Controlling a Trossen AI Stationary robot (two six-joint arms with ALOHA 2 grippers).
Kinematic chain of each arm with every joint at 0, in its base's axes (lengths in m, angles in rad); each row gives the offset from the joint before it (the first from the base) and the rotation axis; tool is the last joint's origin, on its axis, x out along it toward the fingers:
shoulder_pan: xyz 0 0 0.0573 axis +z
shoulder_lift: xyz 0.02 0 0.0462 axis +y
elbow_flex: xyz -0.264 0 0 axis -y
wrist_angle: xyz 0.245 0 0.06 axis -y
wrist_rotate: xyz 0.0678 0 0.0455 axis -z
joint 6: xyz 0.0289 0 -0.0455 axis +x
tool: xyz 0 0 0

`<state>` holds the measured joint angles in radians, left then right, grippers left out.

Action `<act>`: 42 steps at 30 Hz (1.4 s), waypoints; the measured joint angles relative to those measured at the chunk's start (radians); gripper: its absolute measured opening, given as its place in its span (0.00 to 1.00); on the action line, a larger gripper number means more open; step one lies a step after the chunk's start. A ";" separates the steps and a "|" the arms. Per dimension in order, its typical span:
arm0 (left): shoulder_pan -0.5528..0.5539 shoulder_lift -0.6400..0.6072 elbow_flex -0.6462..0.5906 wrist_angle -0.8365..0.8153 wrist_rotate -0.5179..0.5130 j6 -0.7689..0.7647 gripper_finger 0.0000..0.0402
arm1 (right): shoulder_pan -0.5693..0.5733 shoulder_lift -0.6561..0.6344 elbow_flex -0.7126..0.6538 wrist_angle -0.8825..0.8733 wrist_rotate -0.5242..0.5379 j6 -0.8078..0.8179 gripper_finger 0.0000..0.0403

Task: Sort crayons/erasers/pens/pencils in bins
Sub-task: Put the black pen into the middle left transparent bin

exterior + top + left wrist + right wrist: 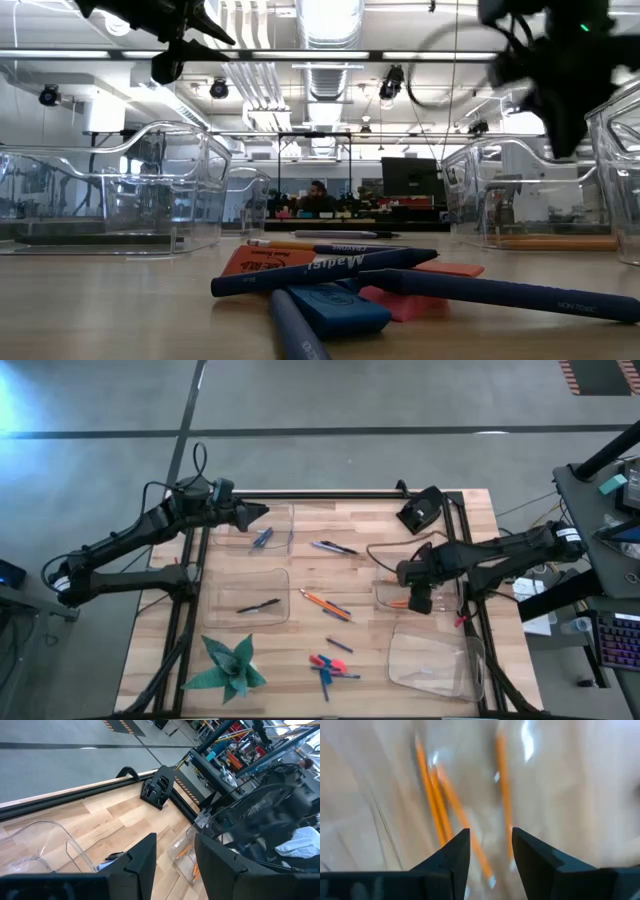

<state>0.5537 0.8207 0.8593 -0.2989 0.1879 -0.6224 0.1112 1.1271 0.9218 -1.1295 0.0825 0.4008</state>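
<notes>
right hand [418, 603]: fingers apart, nothing between them, over right-middle bin [440, 603] holding pencils [437, 805]
left hand [258, 512]: open, empty, by far-left bin [283, 518]
bins: four; three have contents, near-right looks empty
progress: roughly midway, my read
left on counter [370, 640]: two orange pencils [325, 603], pens, erasers [330, 308]; exact count unclear

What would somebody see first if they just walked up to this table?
Probably the green paper plant at the table's near left corner, and the jumble of blue sticks and erasers lying loose beside it. Then the right gripper, open above the bin on the right that holds orange pencils. The left gripper hangs open over the far left bin.
</notes>
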 joint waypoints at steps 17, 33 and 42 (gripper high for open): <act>-0.001 0.000 0.000 -0.004 0.000 0.000 0.30 | -0.189 0.161 0.294 0.339 0.295 0.105 0.38; -0.020 0.000 -0.001 -0.004 0.000 0.000 0.30 | -0.388 0.562 0.449 0.343 0.118 0.023 0.40; -0.020 0.000 -0.001 -0.009 0.000 -0.001 0.30 | -0.437 0.735 0.538 0.321 -0.005 -0.066 0.35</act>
<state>0.5336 0.8204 0.8585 -0.3080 0.1877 -0.6231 -0.3254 1.8623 1.4598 -0.8082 0.0776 0.3350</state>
